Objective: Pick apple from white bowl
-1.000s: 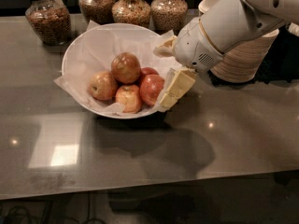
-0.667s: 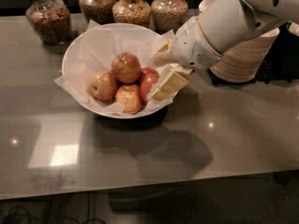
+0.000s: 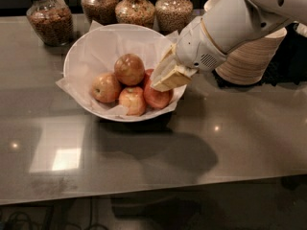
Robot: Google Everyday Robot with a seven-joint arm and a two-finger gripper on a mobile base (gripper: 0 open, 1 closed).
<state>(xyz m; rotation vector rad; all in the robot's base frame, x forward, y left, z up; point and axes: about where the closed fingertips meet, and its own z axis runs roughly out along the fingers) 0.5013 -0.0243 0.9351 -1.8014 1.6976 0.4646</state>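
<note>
The white bowl (image 3: 79,49), lined with crinkled white paper, stands on the dark counter at centre left. It holds several apples. The bright red apple (image 3: 157,98) lies at the bowl's right side, partly covered by my gripper. A duller brownish-red apple (image 3: 128,69) sits on top of the pile, with two yellowish apples (image 3: 105,87) in front of it. My gripper (image 3: 165,68) reaches in over the bowl's right rim. It is open, and its near cream finger (image 3: 167,78) rests right above the red apple.
Several glass jars of grains (image 3: 48,20) line the back of the counter behind the bowl. A stack of tan paper bowls (image 3: 252,59) stands at the right behind my arm. The counter's front edge (image 3: 153,188) runs across the bottom.
My gripper has barely moved, but its fingers are closer together than before. The apples and bowl have not moved.
</note>
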